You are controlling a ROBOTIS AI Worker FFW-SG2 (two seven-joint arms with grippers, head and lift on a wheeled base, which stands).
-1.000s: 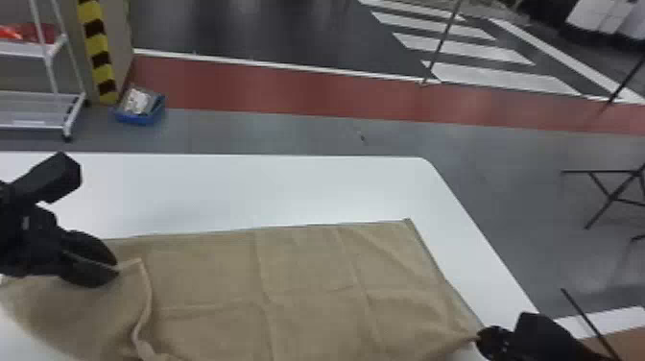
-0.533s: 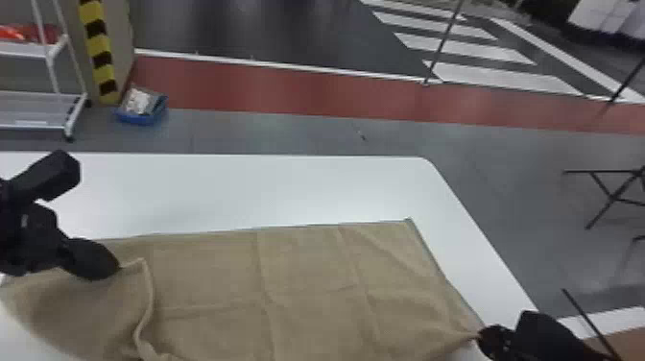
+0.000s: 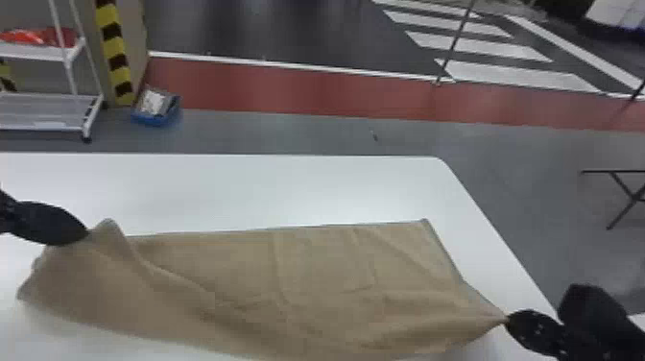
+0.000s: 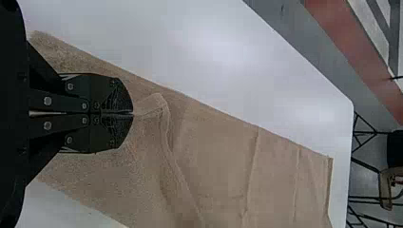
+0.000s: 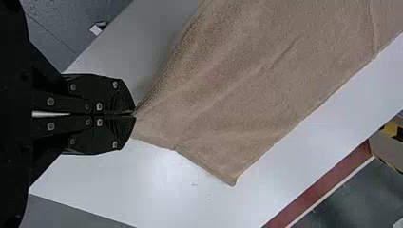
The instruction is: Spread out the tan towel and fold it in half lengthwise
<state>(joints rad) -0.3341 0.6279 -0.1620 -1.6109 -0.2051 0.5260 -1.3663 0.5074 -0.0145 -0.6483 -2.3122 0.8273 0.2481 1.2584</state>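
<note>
"So, which way does the cloth lie from the two sets of jaws?" asks the first.

"Between them," says the second. "The tan towel (image 3: 316,273) is spread over the bench (image 3: 268,187), its long axis running across from the robot's left to its right. The left gripper (image 4: 133,113) has its jaws closed on cloth at the left end, and the right gripper (image 5: 135,114) has its jaws pinching the near corner at the right end."

"And which one is nearer the far long edge?"

"The left. Its jaws sit close to that edge, with a raised peak of cloth (image 3: 109,228) just beside them and the material slanting back from there. The right jaws are on the robot's side of it, and the far right corner (image 3: 424,222) lies flat, away from them and inward."

"Then the right side probably has more ground to cover?"

"It seems so. The fold likely calls for carrying the right corner forward and inward to meet that one, both arms holding the cloth taut. If the left leads too much, the fold may come out skewed."

"Any label or brand?"

"No writing can be read on the towel."
</note>
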